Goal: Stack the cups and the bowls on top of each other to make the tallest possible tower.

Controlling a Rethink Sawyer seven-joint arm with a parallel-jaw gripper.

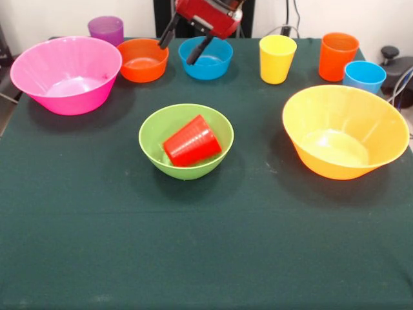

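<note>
A red cup [191, 141] lies tilted on its side inside the lime green bowl [155, 132] in the middle of the table. My gripper [182, 43] hangs open and empty at the back, above the small orange bowl [142, 60] and the small blue bowl [208, 61]. The large pink bowl [66, 74] sits at the left, with the purple cup [106, 29] behind it. The large yellow-orange bowl [344, 131] sits at the right. Behind it stand the yellow cup [277, 59], the orange cup [337, 56] and the light blue cup [364, 76], all upright.
A dark green cloth [206, 245] covers the table. Cables and dark equipment [393, 64] show past the table's right rear corner.
</note>
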